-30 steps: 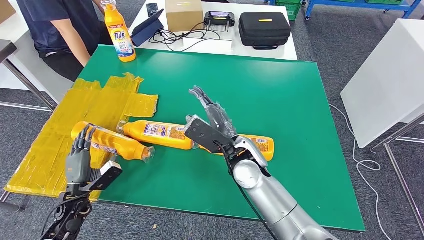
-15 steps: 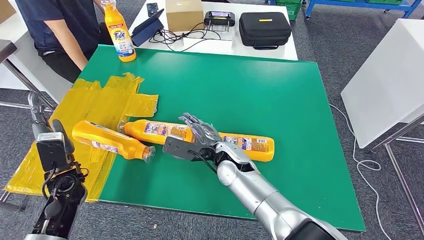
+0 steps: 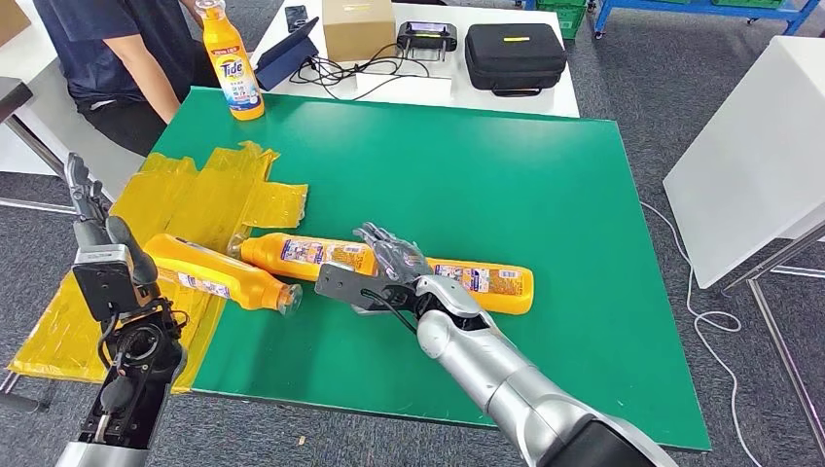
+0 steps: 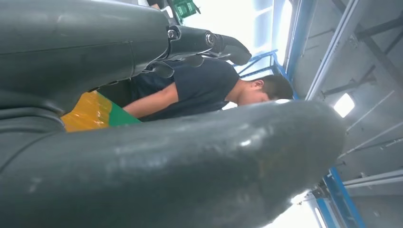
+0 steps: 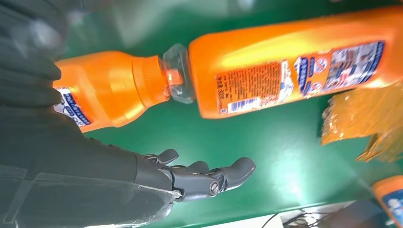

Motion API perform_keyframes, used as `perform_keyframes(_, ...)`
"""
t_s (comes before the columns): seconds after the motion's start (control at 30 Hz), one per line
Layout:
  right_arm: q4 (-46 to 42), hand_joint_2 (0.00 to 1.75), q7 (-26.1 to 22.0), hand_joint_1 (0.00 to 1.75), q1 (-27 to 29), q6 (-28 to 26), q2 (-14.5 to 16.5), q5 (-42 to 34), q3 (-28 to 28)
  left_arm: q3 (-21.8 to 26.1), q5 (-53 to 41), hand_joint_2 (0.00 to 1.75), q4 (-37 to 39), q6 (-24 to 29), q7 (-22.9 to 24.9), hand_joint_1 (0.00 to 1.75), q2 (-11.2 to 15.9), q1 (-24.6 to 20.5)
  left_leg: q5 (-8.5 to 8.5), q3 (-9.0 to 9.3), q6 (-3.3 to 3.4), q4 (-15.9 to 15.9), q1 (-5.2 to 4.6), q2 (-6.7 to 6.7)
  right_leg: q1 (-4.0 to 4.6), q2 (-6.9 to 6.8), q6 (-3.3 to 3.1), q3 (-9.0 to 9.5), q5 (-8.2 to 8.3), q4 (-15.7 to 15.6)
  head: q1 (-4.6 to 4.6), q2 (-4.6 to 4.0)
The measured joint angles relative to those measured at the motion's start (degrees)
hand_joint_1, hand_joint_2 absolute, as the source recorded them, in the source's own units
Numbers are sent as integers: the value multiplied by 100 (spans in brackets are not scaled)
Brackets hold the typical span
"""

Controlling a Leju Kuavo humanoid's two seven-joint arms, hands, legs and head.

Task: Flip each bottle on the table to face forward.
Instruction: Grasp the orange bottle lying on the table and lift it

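— How far along are we with the bottles?

— Hardly begun, by my reckoning. Three orange bottles lie on their sides on the green worktop [image 3: 545, 175]. The right bottle [image 3: 486, 283] is at about five o'clock from the worktop's middle, the middle bottle [image 3: 306, 255] at seven o'clock, its base touching the right bottle's clear cap. The left bottle [image 3: 209, 272] lies further out at eight o'clock, partly on the yellow tape patch [image 3: 195, 199].

— Which faces are up?

— Small print and a barcode on the two nearer ones in the right wrist view, so I'd judge those are back labels and they need turning. The left one I can't read well enough to say.

— And the upright one?

— A fourth bottle [image 3: 232, 66] stands at eleven o'clock, its brand label towards the camera, right by a seated person [image 3: 107, 58]. That one looks done.

— What are the hands doing?

— The right hand [image 3: 394, 258] sits over the join of the middle and right bottles, fingers stretched out and apart, gripping nothing. Whether it touches a bottle, I can't tell. The left hand [image 3: 92, 209] is raised off the worktop's edge at nine o'clock, fingers spread, empty.

— So what's left?

— Likely two flips at least, perhaps three.
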Motion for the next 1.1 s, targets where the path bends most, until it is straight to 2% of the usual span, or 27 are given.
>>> perform_keyframes(0.3,288,175,225,0,-282,-233,107,248,-20,-199,0,0,106,-165,-26,0,-90,-360,1,0,0,0,0,1,0,0,1,2,1,0,-1,1)
perform_keyframes(0.43,402,0,268,0,-322,-305,151,387,-22,-284,5,0,177,-95,-158,0,-95,-409,0,0,0,1,0,1,0,0,1,1,1,0,-1,1)
perform_keyframes(0.5,350,0,236,0,-283,-305,131,433,-28,-316,28,0,201,9,-231,0,-93,-384,0,-1,0,1,0,1,0,0,1,1,1,0,-1,1)
perform_keyframes(0.57,10,87,211,0,-126,-191,11,431,-44,-329,68,0,202,112,-276,0,-79,-288,-1,-1,0,0,-1,0,0,0,1,1,0,0,-1,1)
perform_keyframes(0.63,-776,175,209,0,193,73,-291,321,-100,-311,112,0,150,155,-290,0,-43,-94,-1,-3,0,1,-1,-4,-1,-2,1,0,-1,-2,-1,1)
perform_keyframes(0.77,-2861,175,165,0,1088,561,-1225,72,-421,-110,243,0,-68,34,-281,0,40,363,-4,-11,1,1,-4,-17,-4,-14,0,0,-2,-10,-1,1)
perform_keyframes(0.87,-3987,175,99,0,1691,812,-1808,102,-788,83,303,0,-221,-69,-279,0,105,595,-8,-14,3,1,-8,-16,-6,-14,1,0,-2,-13,0,1)
perform_keyframes(0.97,-4782,175,138,0,2188,1094,-2232,265,-1170,238,315,0,-373,-141,-278,0,138,764,-8,-13,3,1,-8,-16,-5,-15,1,0,-1,-14,-1,0)
perform_keyframes(1.1,-5408,175,153,0,2696,1333,-2595,558,-1675,363,317,0,-504,-204,-274,0,148,961,-8,-11,3,0,-6,-14,-3,-13,2,1,-1,-13,-2,0)
